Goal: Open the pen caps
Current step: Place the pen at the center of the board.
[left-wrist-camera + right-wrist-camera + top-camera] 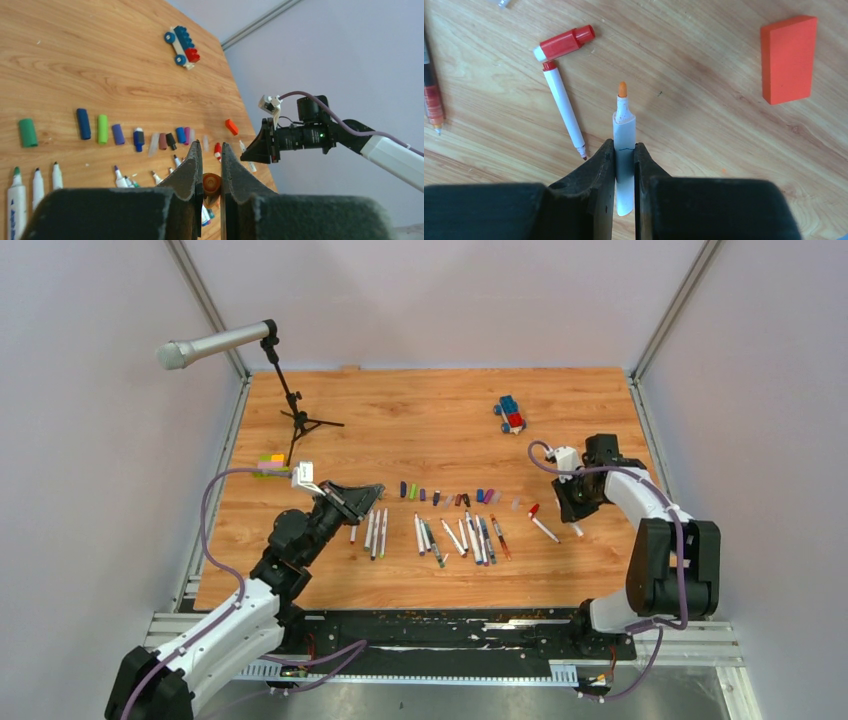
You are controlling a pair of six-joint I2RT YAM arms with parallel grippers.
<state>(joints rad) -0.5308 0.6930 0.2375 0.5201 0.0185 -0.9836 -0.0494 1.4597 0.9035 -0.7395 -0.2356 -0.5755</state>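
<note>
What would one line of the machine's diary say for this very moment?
left pincer: shut on orange cap | right pincer: shut on orange-tipped pen, tip bare | red pen: lying loose, tip bare

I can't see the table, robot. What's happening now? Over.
Left gripper shut on orange cap. Right gripper shut on orange-tipped pen, tip bare. Red pen beside it, not touching.

Cap (211, 184) half-hidden in left end effector (210, 144)

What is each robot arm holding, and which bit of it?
The right end effector pinches a white-barrelled plastic pen with an orange tip around its barrel. The left end effector grips a round orange plastic cap by its sides.
</note>
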